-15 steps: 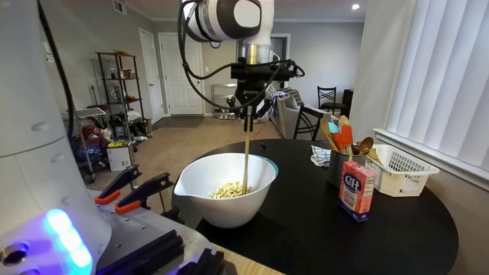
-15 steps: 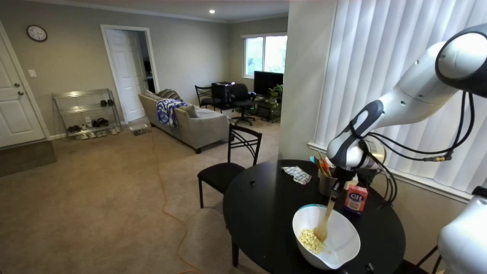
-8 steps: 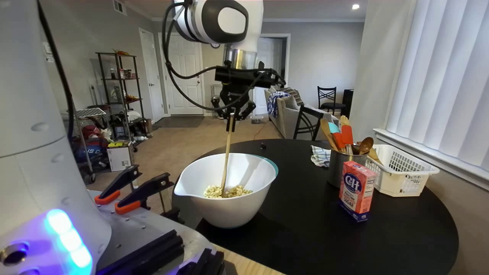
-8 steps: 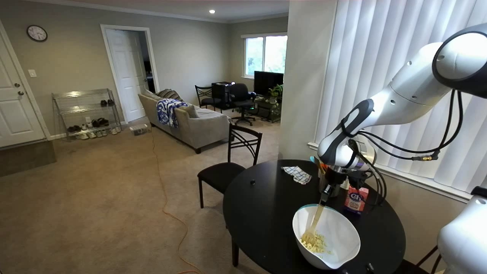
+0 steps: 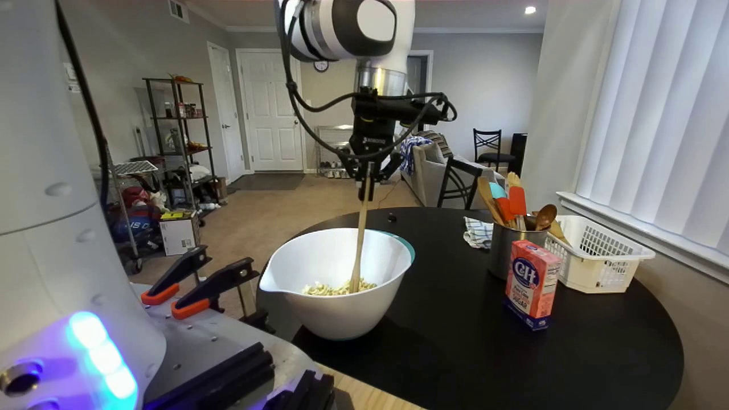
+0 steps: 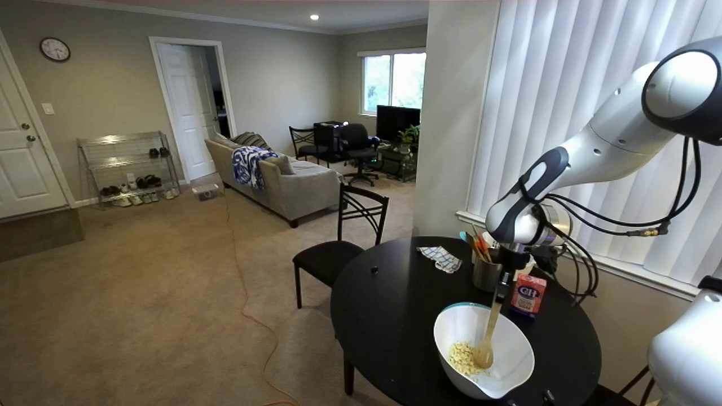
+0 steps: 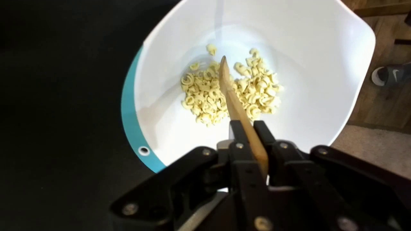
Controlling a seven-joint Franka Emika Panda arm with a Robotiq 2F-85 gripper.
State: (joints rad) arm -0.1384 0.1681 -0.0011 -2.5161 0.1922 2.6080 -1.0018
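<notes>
My gripper is shut on the handle of a wooden spoon, which slants down into a white bowl. The gripper also shows above the bowl in an exterior view. In the wrist view the fingertips lie on either side of the spoon. The spoon's head rests among pale pasta pieces in the bowl, with pasta on both sides of it. The pasta lies to the left of the spoon's head in an exterior view. The bowl has a teal grip edge.
The bowl stands on a round black table. A pink sugar box, a metal utensil pot, a white basket and a checked cloth are on it. Black clamps stand near the robot base. A chair is beside the table.
The gripper and spoon swung left in both exterior views by half a second ago, then back right to now. The pasta has shifted in the bowl. The bowl has stayed in place.
</notes>
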